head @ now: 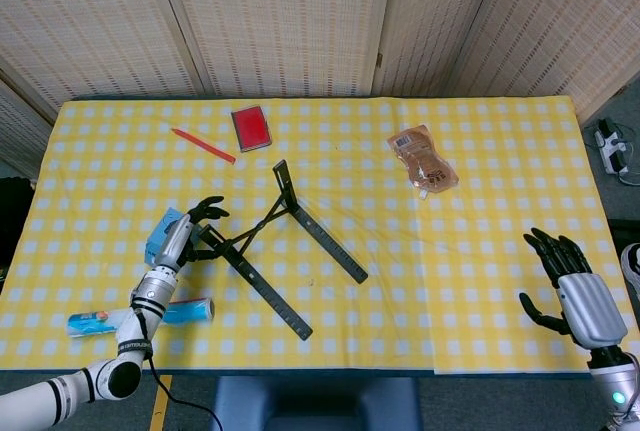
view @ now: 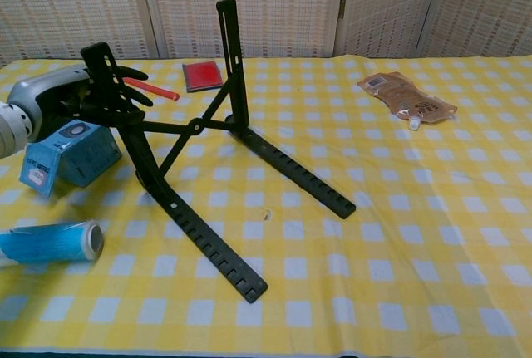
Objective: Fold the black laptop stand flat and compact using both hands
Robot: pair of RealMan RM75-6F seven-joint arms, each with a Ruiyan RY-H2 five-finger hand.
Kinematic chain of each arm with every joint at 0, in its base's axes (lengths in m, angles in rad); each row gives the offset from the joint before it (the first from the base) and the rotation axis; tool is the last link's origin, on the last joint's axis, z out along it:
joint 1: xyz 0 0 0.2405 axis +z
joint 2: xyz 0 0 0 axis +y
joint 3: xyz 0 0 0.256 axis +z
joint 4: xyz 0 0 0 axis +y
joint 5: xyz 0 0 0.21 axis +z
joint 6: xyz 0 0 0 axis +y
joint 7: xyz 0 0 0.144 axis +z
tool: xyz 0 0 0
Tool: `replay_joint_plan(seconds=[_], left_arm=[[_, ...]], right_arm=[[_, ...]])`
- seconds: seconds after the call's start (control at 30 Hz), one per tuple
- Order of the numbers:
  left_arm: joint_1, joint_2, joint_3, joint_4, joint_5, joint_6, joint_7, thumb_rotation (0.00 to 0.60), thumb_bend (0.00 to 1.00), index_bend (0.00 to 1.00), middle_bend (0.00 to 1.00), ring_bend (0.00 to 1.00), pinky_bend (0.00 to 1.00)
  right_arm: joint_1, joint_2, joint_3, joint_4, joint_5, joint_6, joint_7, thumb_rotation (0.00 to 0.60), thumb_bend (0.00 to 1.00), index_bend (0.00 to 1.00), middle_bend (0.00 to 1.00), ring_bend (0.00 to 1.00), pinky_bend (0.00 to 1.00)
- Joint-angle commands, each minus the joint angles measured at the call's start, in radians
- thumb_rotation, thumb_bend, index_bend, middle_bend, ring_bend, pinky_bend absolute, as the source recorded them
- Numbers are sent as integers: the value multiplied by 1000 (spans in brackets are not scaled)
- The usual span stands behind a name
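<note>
The black laptop stand (head: 330, 241) stands unfolded left of the table's middle, with two notched rails (view: 291, 167) running toward me, crossed links (view: 199, 125) between them and two uprights at the far end. My left hand (view: 71, 100) is open round the left upright (view: 100, 63), fingers not closed on it; in the head view the left hand (head: 188, 231) sits at the stand's left end. The right upright (view: 230, 51) leans slightly left, untouched. My right hand (head: 572, 291) hovers over the table's front right corner, fingers spread, empty; the chest view does not show it.
A blue box (view: 71, 154) lies just under my left hand and a blue tube (view: 46, 242) nearer the front edge. A red pen (head: 203, 145) and red case (head: 251, 127) lie at the back, a brown pouch (head: 423, 158) at the back right.
</note>
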Motion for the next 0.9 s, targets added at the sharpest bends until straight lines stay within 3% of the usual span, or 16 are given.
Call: replay_joint_plan(seconds=[0.03,0.33,0.67,0.9], left_arm=[[15,19,16,-19,36,0,-39,600,208,179,329,262,75],[11,31,26,-35,69,2,-55,600,208,175,324,257,74],[1,-49,55,89,54,36,29,600,208,201,324,262,71],[14,-48,79,120,75,44,36,600,208,224,324,268,68]], right_arm=[[0,0,0,-1,1,-2,-2,600,416,0,71,88,35],[-2,0,1,-3,3,1,-5,600,416,0,71,88,35],[-5,2,0,5,6,1,7,600,417,0,71,86,35],[-6,-1,-2,6,10,-5,4,600,417,0,71,86,35]])
